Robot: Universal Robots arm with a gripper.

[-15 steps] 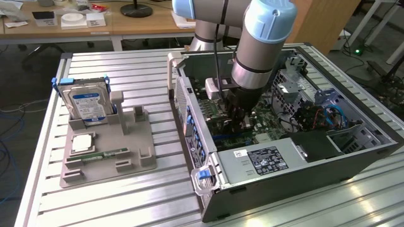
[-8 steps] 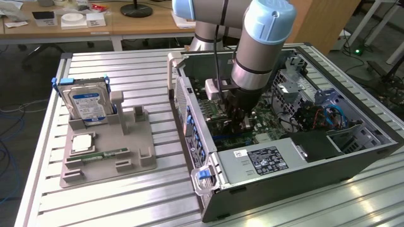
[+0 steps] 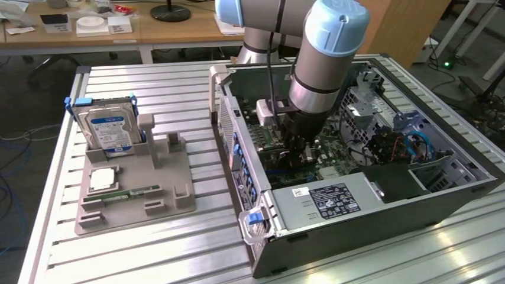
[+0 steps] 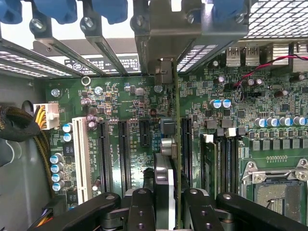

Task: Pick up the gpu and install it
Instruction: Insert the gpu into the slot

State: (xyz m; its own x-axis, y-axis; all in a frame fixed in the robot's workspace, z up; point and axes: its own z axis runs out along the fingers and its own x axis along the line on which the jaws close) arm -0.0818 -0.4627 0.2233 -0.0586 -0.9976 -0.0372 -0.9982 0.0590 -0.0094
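- One arm reaches down into the open computer case (image 3: 355, 234), which lies on its side on the bench (image 3: 158, 83), toward the bench's edge on the exterior view's right.
- The gripper (image 4: 169, 204) is clamped on the gpu (image 4: 163, 180). A finger (image 4: 142, 209) presses on each face, and the card stands on edge between them.
- The gpu sits directly beneath the wrist, inside the case and over the motherboard (image 4: 120, 91), with its board upright rather than flat.
- Its long axis runs from the gripper straight toward the case's rear wall, where the end bracket (image 4: 163, 72) reaches the row of slot openings.
- That axis lies parallel to the long black expansion slots (image 4: 124, 154); one such slot shows just beside the card's green edge.
- I cannot tell whether the card's lower edge touches a slot, because the card's own body hides it.
- My reading is that the card is carried and lined up, not visibly seated.
- The hard drive (image 3: 110, 133) and memory stick (image 3: 126, 194) rest in the grey holder (image 3: 181, 201) near the bench's opposite edge, well apart from the case.
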